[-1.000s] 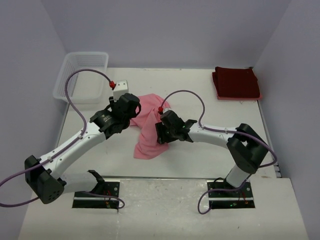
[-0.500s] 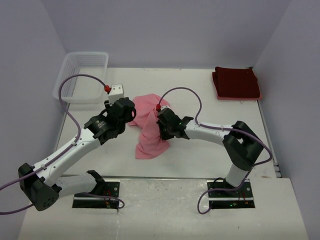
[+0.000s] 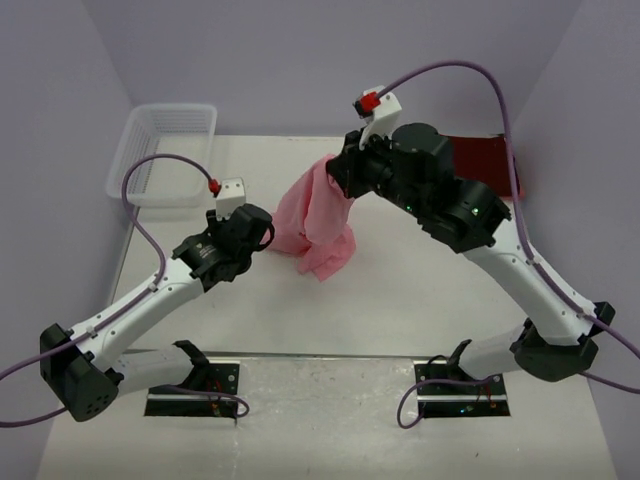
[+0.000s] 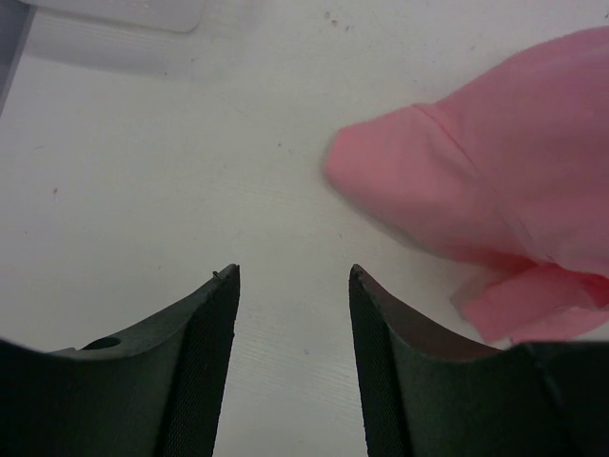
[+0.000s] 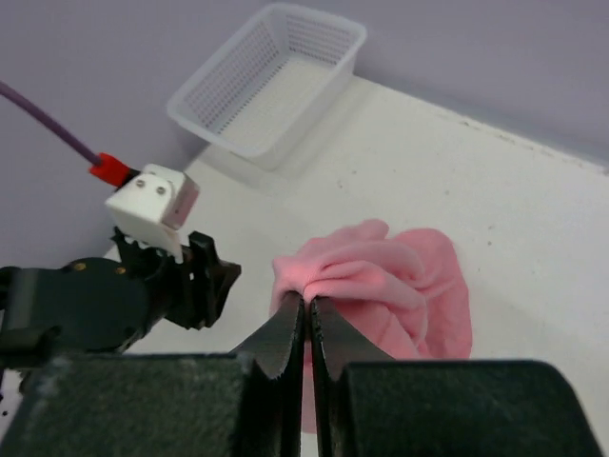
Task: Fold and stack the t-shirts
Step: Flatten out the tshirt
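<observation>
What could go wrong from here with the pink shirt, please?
The right jaws pinch only a small bunch of the pink t-shirt at their tips, so it could slip out. It hangs crumpled, so it may settle bunched. The left jaws, open and empty beside it, could snag the cloth.

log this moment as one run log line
right gripper: shut on pink shirt, held up | left gripper: open, empty, beside it | maroon shirt: far right, partly hidden
</observation>
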`<action>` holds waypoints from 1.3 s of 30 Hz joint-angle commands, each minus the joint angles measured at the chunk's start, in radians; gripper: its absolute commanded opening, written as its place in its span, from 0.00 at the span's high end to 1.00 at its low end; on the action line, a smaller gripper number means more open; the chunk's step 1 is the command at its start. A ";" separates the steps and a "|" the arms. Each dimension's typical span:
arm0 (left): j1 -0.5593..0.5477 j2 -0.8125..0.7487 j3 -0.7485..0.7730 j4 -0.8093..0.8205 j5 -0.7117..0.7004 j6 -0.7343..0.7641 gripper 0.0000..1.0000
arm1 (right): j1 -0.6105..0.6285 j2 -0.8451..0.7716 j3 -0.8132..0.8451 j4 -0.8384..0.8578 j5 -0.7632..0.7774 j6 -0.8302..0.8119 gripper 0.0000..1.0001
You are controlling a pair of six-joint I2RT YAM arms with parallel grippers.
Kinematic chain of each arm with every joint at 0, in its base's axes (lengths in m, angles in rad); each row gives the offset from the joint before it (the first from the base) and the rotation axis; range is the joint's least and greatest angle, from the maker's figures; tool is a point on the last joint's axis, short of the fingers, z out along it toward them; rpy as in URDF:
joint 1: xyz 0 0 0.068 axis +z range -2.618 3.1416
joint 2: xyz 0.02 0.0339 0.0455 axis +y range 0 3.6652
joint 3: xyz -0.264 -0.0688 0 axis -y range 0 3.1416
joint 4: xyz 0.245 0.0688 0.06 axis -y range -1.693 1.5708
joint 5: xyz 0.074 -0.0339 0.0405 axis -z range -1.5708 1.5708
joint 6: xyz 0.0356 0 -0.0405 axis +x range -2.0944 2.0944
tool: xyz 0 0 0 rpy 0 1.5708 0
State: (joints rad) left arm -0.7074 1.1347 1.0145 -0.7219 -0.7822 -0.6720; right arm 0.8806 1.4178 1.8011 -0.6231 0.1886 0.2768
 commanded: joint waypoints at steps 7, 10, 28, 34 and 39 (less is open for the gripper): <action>0.003 -0.044 -0.001 -0.002 0.003 -0.047 0.50 | 0.012 -0.029 0.204 -0.199 -0.146 -0.143 1.00; 0.003 -0.035 -0.004 0.013 0.015 -0.047 0.50 | 0.017 -0.014 0.303 -0.259 -0.183 -0.174 1.00; 0.003 -0.055 -0.021 0.067 0.070 -0.057 0.50 | 0.075 -0.022 0.584 -0.297 -0.394 -0.261 1.00; 0.003 -0.039 -0.017 0.076 0.063 -0.067 0.50 | 0.074 0.036 0.583 -0.273 -0.377 -0.326 1.00; 0.002 -0.027 -0.008 0.075 0.057 -0.067 0.50 | -0.018 0.228 0.638 -0.239 -0.319 -0.318 1.00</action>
State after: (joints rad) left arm -0.7074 1.1042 0.9813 -0.6743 -0.6922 -0.7155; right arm 0.9230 1.5280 2.4165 -0.9409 -0.1719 -0.0235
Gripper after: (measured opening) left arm 0.498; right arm 0.008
